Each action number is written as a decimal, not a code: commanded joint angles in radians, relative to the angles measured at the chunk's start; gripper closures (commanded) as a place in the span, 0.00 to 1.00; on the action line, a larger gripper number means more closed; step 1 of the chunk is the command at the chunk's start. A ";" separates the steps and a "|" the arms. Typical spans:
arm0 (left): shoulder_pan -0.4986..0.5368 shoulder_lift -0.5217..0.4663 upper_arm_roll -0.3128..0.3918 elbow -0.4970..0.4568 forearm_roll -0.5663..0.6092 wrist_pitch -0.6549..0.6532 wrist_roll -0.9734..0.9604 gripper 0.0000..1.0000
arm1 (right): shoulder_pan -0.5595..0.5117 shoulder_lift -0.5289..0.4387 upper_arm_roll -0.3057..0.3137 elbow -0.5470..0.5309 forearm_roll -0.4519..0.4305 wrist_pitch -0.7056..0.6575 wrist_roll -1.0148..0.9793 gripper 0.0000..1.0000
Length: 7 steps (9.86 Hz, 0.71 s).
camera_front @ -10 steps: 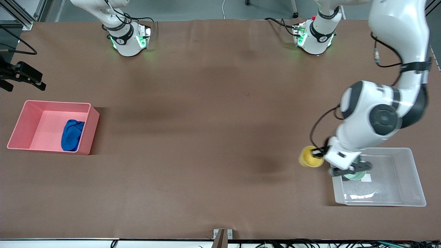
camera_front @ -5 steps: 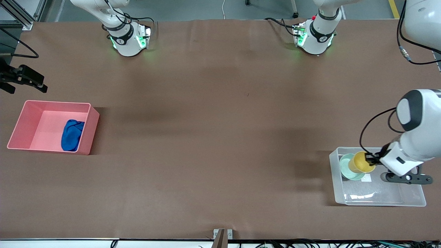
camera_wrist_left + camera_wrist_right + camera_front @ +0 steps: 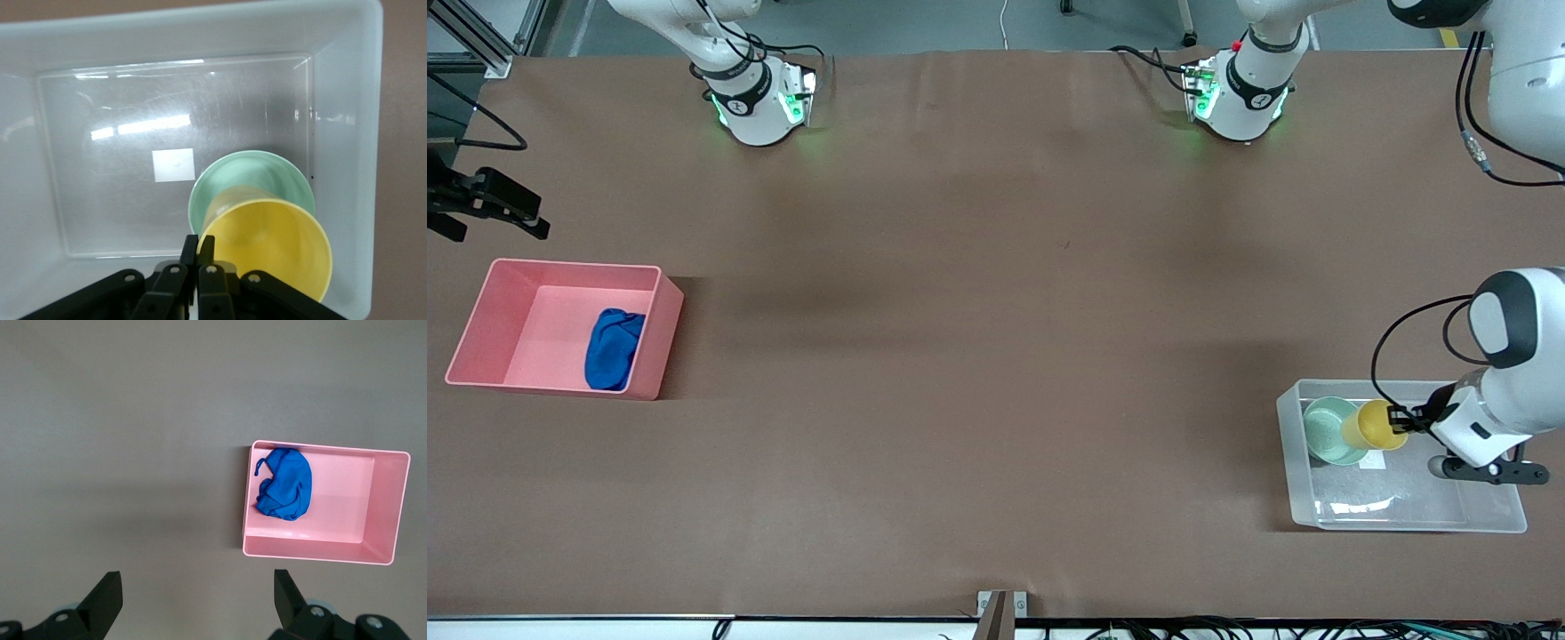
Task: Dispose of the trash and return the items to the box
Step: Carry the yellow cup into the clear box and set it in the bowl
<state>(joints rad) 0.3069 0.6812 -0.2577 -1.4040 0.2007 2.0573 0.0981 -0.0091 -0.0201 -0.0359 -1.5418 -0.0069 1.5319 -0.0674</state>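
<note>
Left gripper (image 3: 198, 263) is pinched tight on the rim of the yellow cup (image 3: 1376, 426), holding it tilted over the clear box (image 3: 1485, 516) at the left arm's end of the table (image 3: 996, 311). Right beside the cup, the mint-green bowl (image 3: 1327, 428) already sits inside the box; whether the cup has touched down, I can't quite tell. Over at the right arm's end, the right gripper (image 3: 193, 600) hangs with its fingers spread wide above bare table near the pink bin (image 3: 480, 356), waiting. The blue trash (image 3: 612, 348) lies in that bin. So: trash done, bowl done, only the cup's release looks left.
</note>
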 commanded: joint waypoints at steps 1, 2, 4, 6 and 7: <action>0.015 0.060 -0.006 0.004 -0.014 0.018 0.009 0.99 | 0.003 -0.011 -0.001 -0.014 -0.001 0.002 0.015 0.00; 0.018 0.078 -0.006 0.004 -0.014 0.021 0.009 0.99 | 0.003 -0.011 -0.001 -0.014 -0.001 0.002 0.015 0.00; 0.017 0.098 -0.006 -0.007 -0.014 0.040 0.009 0.92 | 0.003 -0.011 -0.001 -0.015 -0.001 0.002 0.015 0.00; 0.009 0.100 -0.005 -0.006 -0.007 0.040 -0.004 0.43 | 0.003 -0.011 -0.001 -0.015 -0.001 0.004 0.017 0.00; 0.009 0.089 -0.006 -0.001 -0.007 0.040 0.002 0.00 | 0.003 -0.011 -0.001 -0.015 -0.001 0.002 0.017 0.00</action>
<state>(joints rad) 0.3159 0.7619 -0.2602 -1.4030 0.1990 2.0845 0.0973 -0.0091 -0.0198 -0.0362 -1.5421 -0.0069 1.5319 -0.0673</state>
